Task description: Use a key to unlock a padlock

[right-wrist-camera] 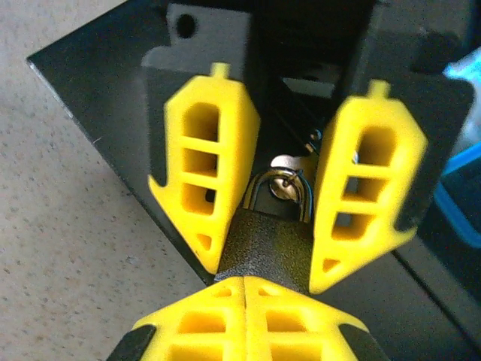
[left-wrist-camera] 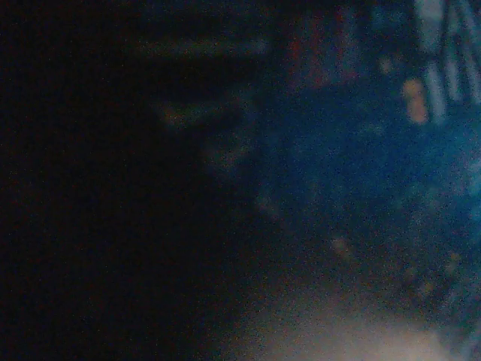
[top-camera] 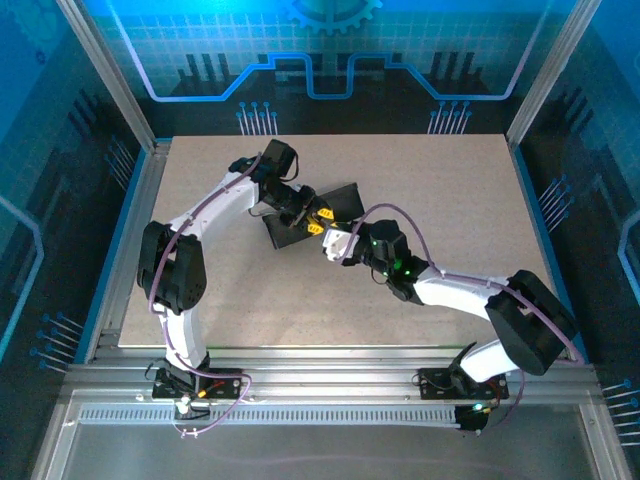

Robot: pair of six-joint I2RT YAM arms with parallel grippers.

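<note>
- Near the middle of the table (top-camera: pixel 430 180), the two arms meet tip to tip over a dark box (top-camera: pixel 345 198).
- From the right wrist, the padlock (right-wrist-camera: pixel 267 241) sits just ahead of the lens. It has a black, grainy body, and its shackle (right-wrist-camera: pixel 279 197) points away toward the box.
- The left claw (right-wrist-camera: pixel 267 269) faces that camera. Its yellow fingers are parted to the width of the lock body and seem to pinch it on both sides to steady it.
- The right claw (right-wrist-camera: pixel 244 304) is pressed together at the bottom of that view, directly against the base of the lock, where I would expect the keyhole.
- Whether the key is nipped between those pads, or already in the lock, cannot be told, because the fingers cover the contact.
- Both legs of the shackle look seated in the body. It appears looped through a small pale metal piece (right-wrist-camera: pixel 284 167) behind it, so I read the lock as not yet opened.
- Done, as I judge it: both arms have reached the lock, one claw braces it and the other is lined up at its base.
- Left to do: seat the key fully if it is not yet in, turn it, and free the shackle from the body.
- The left claw's hold will need to resist the twist, or the lock may turn along with the key.
</note>
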